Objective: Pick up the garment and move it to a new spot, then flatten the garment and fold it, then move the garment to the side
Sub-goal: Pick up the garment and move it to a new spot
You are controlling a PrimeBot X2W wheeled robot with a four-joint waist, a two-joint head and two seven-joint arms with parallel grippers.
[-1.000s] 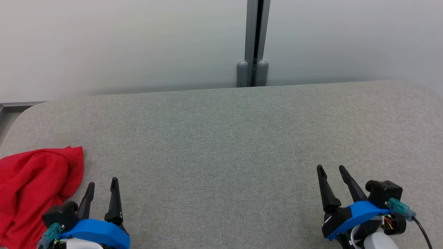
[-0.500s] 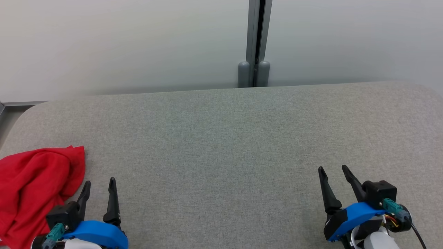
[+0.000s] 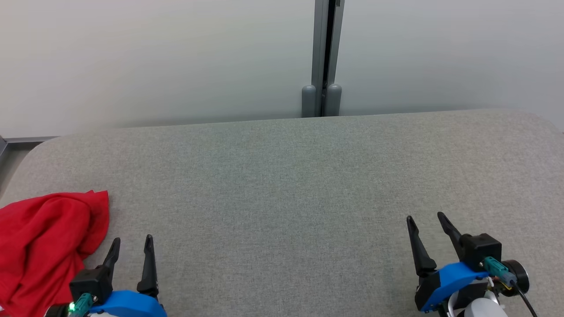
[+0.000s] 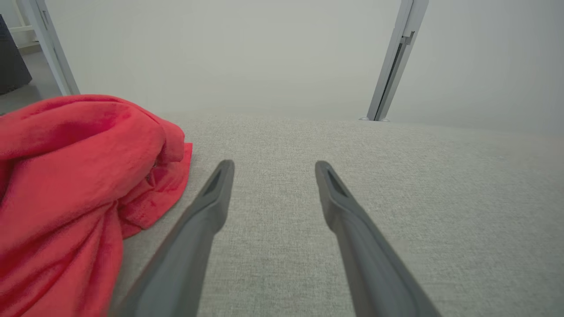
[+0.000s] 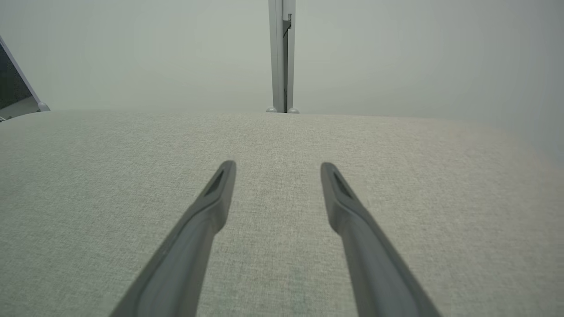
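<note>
The red garment (image 3: 44, 246) lies crumpled at the near left corner of the gray counter (image 3: 282, 185), just beside the left tool (image 3: 132, 240), on its outer side. Both tools stand wide and empty. The right tool (image 3: 425, 217) hovers by the near right corner, well apart from the garment.

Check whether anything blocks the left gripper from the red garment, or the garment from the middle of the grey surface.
Nothing visible does. The crumpled red cloth garment lies just left of the open left gripper, with only bare grey woven surface between them; the stretch toward the middle is bare too.
</note>
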